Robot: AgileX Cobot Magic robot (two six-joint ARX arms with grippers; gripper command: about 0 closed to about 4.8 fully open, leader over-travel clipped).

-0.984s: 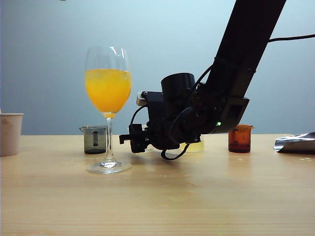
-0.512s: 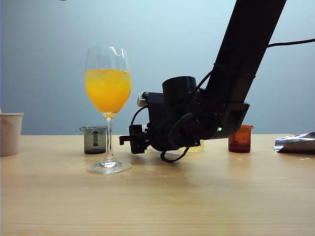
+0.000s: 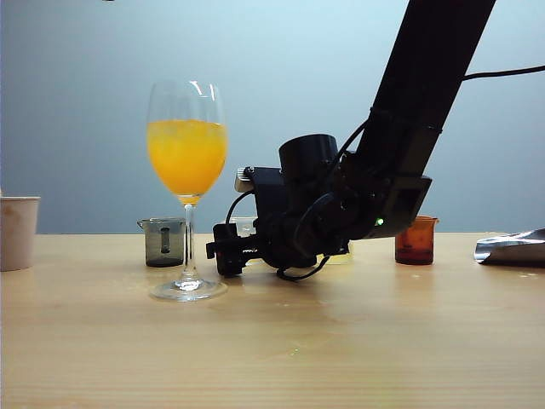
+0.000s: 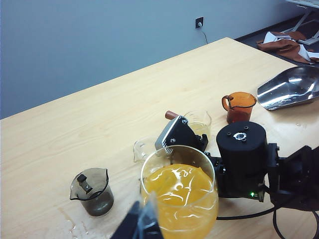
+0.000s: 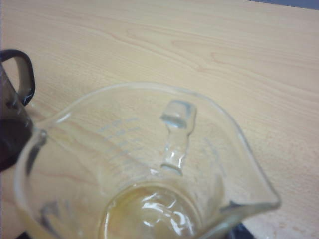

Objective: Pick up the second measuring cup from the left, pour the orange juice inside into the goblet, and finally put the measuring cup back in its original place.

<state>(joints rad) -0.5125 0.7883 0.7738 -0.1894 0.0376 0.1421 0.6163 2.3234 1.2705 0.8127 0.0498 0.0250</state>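
Observation:
The goblet (image 3: 187, 183) stands left of centre on the table, its bowl holding the orange juice (image 3: 187, 158). The second measuring cup (image 5: 149, 164), clear with only a thin pale film at its bottom, stands on the wood between the fingers of my right gripper (image 5: 129, 234), which is open around it. From outside, my right gripper (image 3: 223, 251) sits low on the table just right of the goblet's foot, with the cup's rim (image 3: 245, 226) showing behind it. My left gripper (image 4: 142, 224) hovers above the goblet (image 4: 179, 199); only one dark finger shows.
A smoky grey cup (image 3: 164, 241) stands behind the goblet. An amber cup (image 3: 415, 240) and a metal scoop (image 3: 511, 247) lie to the right, a pale-liquid cup (image 3: 341, 253) sits behind the arm, and a paper cup (image 3: 17, 232) is at the far left.
My right gripper's jaws have spread apart and the hand has settled slightly lower; the clear cup's rim now shows behind it. The goblet and the other cups have not moved.

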